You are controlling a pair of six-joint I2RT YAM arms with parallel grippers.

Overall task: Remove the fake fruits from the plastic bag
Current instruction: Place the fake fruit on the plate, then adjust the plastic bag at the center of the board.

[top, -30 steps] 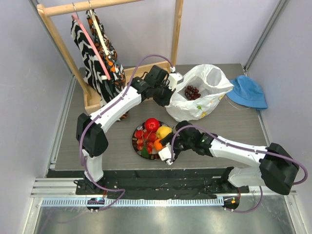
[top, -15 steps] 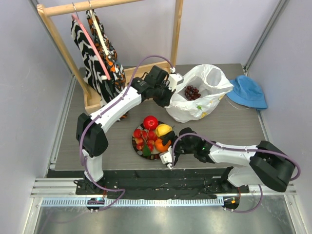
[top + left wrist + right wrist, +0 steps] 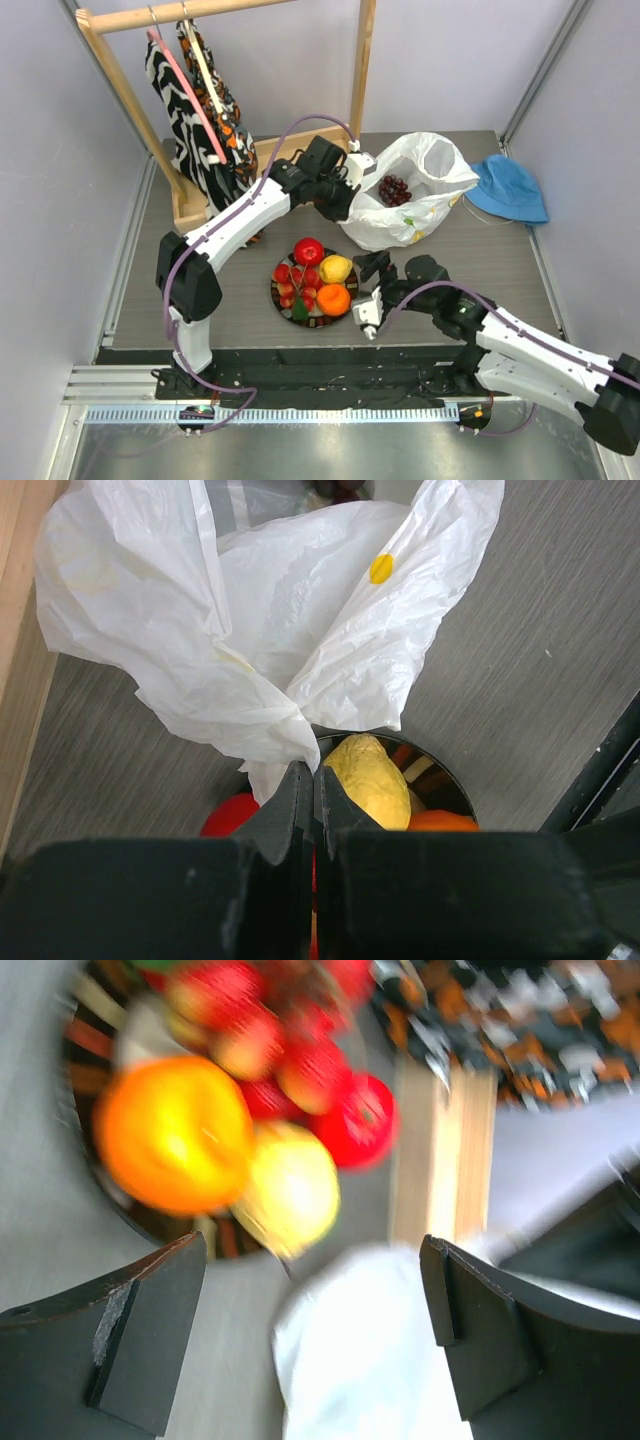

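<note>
The white plastic bag (image 3: 415, 205) lies at the back right, its mouth open, with the dark grape bunch (image 3: 393, 189) inside. My left gripper (image 3: 349, 192) is shut on the bag's left edge (image 3: 280, 620). A red apple (image 3: 309, 250), a lemon (image 3: 336, 268), an orange (image 3: 333, 299) and red berries (image 3: 291, 285) lie on a dark plate (image 3: 279, 298). My right gripper (image 3: 370, 292) is open and empty just right of the plate. In the right wrist view the orange (image 3: 175, 1130), lemon (image 3: 290, 1188) and apple (image 3: 362, 1120) are blurred, with the bag (image 3: 350, 1370) ahead.
A wooden clothes rack (image 3: 355, 70) with patterned garments (image 3: 195, 110) stands at the back left. A blue hat (image 3: 508, 188) lies at the back right beside the bag. The wooden rack base (image 3: 20, 680) runs along the bag's left.
My right gripper has drawn back from the plate's near edge and moved right, jaws open. The orange now lies on the plate. The left arm holds still.
</note>
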